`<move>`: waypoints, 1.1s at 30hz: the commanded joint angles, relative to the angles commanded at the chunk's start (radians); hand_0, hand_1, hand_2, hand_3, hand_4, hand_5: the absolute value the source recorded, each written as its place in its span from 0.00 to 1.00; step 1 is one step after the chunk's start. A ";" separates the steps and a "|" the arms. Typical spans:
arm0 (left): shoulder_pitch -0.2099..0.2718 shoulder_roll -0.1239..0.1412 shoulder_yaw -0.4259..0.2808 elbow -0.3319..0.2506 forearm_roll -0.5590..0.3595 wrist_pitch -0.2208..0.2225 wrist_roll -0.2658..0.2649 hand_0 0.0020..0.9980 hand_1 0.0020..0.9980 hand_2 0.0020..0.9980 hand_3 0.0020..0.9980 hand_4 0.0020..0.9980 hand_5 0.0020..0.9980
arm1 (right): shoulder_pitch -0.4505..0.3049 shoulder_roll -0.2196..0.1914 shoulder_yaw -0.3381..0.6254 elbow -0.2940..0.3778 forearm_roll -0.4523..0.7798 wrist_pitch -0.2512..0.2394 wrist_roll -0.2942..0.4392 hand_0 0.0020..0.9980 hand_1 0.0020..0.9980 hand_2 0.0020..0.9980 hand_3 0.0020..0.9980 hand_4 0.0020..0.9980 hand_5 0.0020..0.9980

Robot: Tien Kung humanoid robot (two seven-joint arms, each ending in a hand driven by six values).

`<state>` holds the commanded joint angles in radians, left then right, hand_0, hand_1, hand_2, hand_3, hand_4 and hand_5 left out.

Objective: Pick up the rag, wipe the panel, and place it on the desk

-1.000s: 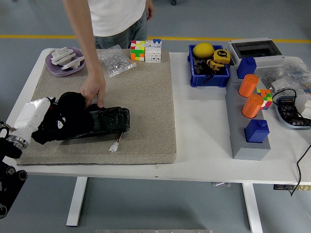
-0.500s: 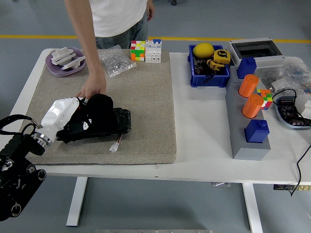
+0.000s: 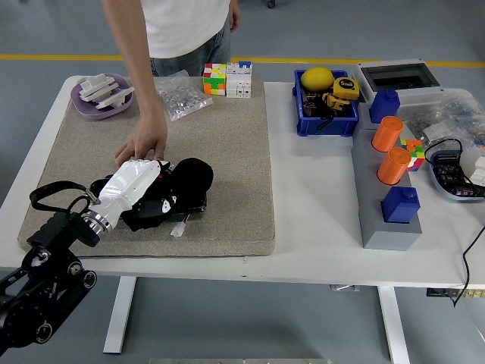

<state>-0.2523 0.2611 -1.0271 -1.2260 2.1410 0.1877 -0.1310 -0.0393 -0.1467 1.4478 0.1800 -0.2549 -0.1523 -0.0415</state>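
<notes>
My left hand (image 3: 163, 193), in a white casing on a black arm, reaches in from the lower left and is shut on a black rag (image 3: 188, 178). The rag is pressed onto a black panel (image 3: 191, 203), which lies on the beige mat (image 3: 235, 152). Hand and rag cover most of the panel; only its right end shows, with a small white connector (image 3: 179, 229) on a wire in front of it. A person's hand (image 3: 142, 144) rests on the mat at the panel's far left side, fingers touching its edge. My right arm is out of view.
At the mat's back stand a purple dish (image 3: 102, 95) of white parts, a clear bag (image 3: 180, 95) and cubes (image 3: 227, 78). Right of the mat: a blue bin (image 3: 326, 102), a grey block with orange cylinders (image 3: 390, 148) and blue blocks, cables at the far right.
My left hand has slid the rag to the right along the panel, from its left end toward its right end. The person's hand has stayed at the panel's far side.
</notes>
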 joint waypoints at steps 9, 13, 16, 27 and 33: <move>-0.010 -0.008 0.047 -0.037 -0.005 0.000 0.008 0.30 0.23 0.46 0.46 0.46 0.00 | 0.001 0.001 -0.001 0.000 -0.001 0.001 0.000 0.76 0.66 0.67 0.61 1.00 0.48; -0.008 -0.012 0.044 -0.019 -0.007 0.000 0.009 0.30 0.23 0.46 0.46 0.46 0.00 | 0.002 0.001 0.006 0.000 -0.008 0.001 0.000 0.76 0.66 0.67 0.61 1.00 0.48; -0.001 -0.010 0.033 -0.008 -0.007 0.000 0.009 0.30 0.23 0.47 0.46 0.47 0.00 | 0.001 0.001 0.008 0.000 -0.011 0.001 0.000 0.76 0.66 0.67 0.61 1.00 0.48; 0.030 0.003 -0.053 0.026 0.000 0.001 0.006 0.30 0.23 0.47 0.46 0.47 0.00 | -0.003 -0.001 0.008 0.000 -0.009 0.000 0.000 0.76 0.66 0.67 0.61 1.00 0.48; 0.047 0.014 -0.130 0.052 0.011 0.002 0.000 0.30 0.23 0.47 0.46 0.47 0.00 | -0.003 0.000 -0.001 0.000 0.002 0.001 0.000 0.76 0.66 0.67 0.61 1.00 0.48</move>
<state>-0.2056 0.2748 -1.1570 -1.1744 2.1524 0.1901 -0.1306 -0.0427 -0.1468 1.4471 0.1800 -0.2531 -0.1517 -0.0416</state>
